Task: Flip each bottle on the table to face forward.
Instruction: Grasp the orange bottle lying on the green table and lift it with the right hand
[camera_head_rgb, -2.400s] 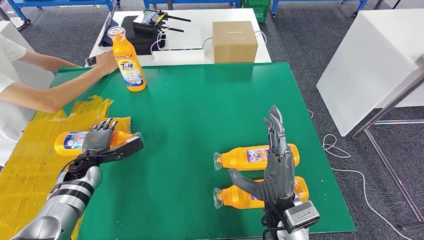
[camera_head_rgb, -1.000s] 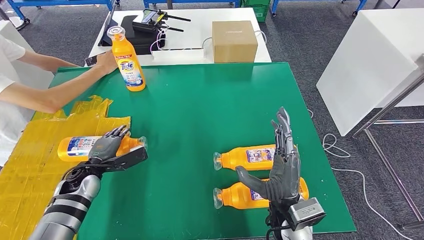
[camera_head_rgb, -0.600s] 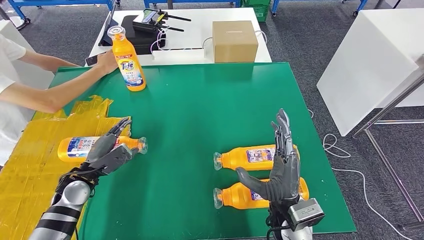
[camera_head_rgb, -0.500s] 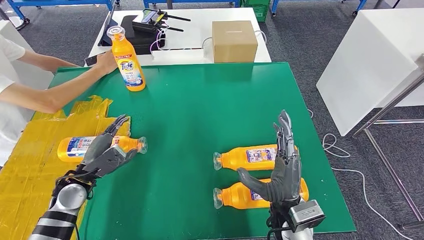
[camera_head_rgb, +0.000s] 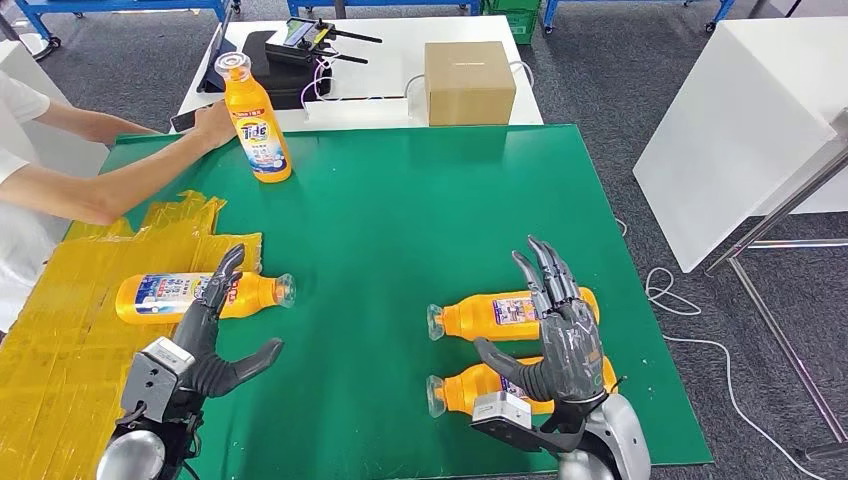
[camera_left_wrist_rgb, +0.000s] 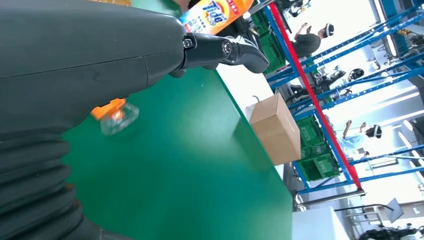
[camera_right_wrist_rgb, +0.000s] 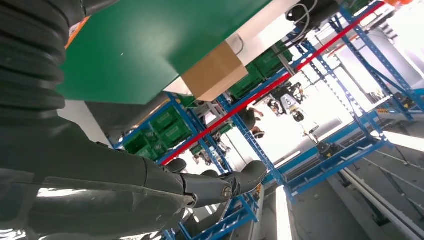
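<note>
1. Well, your biggest item was the green table (camera_head_rgb: 400, 200), with a yellow sheet (camera_head_rgb: 60, 330) covering its left side.
2. Beyond the green table stood a white table (camera_head_rgb: 390, 70) carrying a cardboard box (camera_head_rgb: 469, 82) and a black controller (camera_head_rgb: 305, 38).
3. A person's arm (camera_head_rgb: 90, 190) reached in from the left, the hand just beside the upright bottle (camera_head_rgb: 256, 120) at the far left corner; its Tide label faced you.
4. Your right hand (camera_head_rgb: 555, 335) hovered above the 2 lying bottles on the right, fingers spread, holding nothing.
5. Your left hand (camera_head_rgb: 205, 335) was raised near the left lying bottle, fingers apart and empty; whether a fingertip touched the bottle, you could not tell.
6. That left lying bottle (camera_head_rgb: 170, 297) rested on its side at the yellow sheet's edge, cap toward the middle of the table, label up.
7. On the right, the far lying bottle (camera_head_rgb: 490, 315) showed its label, cap pointing left.
8. Just beside it, the near lying bottle (camera_head_rgb: 470, 392) lay parallel, cap also left, partly hidden by your right hand.
</note>
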